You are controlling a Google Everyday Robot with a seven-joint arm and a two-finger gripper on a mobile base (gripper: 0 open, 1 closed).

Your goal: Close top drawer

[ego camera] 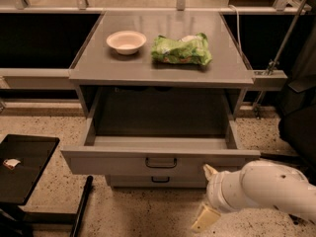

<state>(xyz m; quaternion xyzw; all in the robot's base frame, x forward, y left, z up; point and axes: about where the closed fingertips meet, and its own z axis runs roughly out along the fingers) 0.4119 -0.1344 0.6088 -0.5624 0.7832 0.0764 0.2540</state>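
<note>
Tool (pixel 203 197), fingers spread and empty, sits low beyond the tabletop's (pixel 173 74) front-right corner; top drawer (pixel 108 163) stands pulled out below the front edge, long axis left-right, its front just left of the tool.

The grey table top (pixel 123 69) carries a white bowl (pixel 126 42) and, just beside it, a green bag (pixel 181 49); they do not touch. The gripper (pixel 202 197) hangs low over the speckled floor (pixel 128 216).
</note>
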